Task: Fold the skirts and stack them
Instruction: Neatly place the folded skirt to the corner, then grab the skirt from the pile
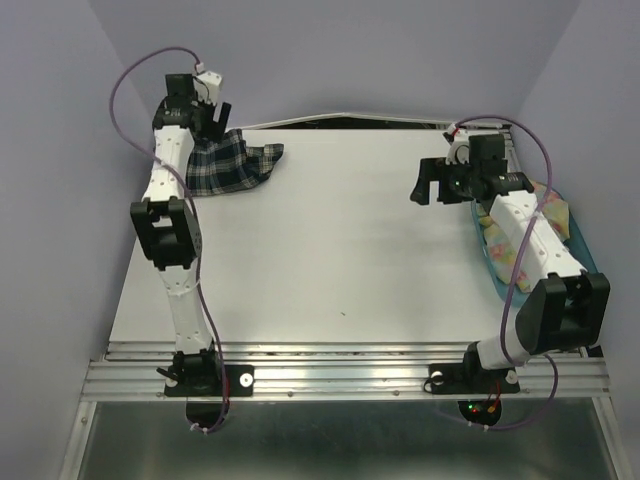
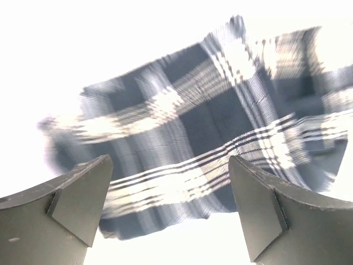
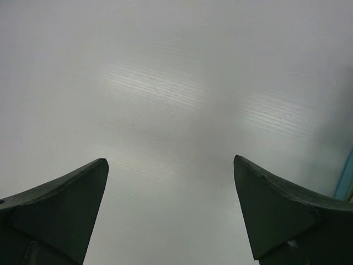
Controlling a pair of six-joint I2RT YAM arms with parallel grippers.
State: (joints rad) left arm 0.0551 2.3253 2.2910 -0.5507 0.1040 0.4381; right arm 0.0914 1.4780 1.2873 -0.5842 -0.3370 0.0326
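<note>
The dark plaid skirt (image 1: 230, 166) lies crumpled on the white table at the far left; it fills the left wrist view (image 2: 209, 132), blurred. My left gripper (image 1: 214, 118) is open and empty well above its far edge, its fingers (image 2: 83, 193) apart over the cloth. The pastel flower-print skirt (image 1: 505, 245) lies in the teal bin at the right, partly hidden by my right arm. My right gripper (image 1: 430, 182) is open and empty above bare table left of the bin; its view shows its fingers (image 3: 276, 204) over the table and a sliver of the bin.
The translucent teal bin (image 1: 585, 245) stands at the table's right edge; its rim shows in the right wrist view (image 3: 346, 179). Purple walls close in on the left, back and right. A metal rail (image 1: 340, 375) with the arm bases runs along the near edge.
</note>
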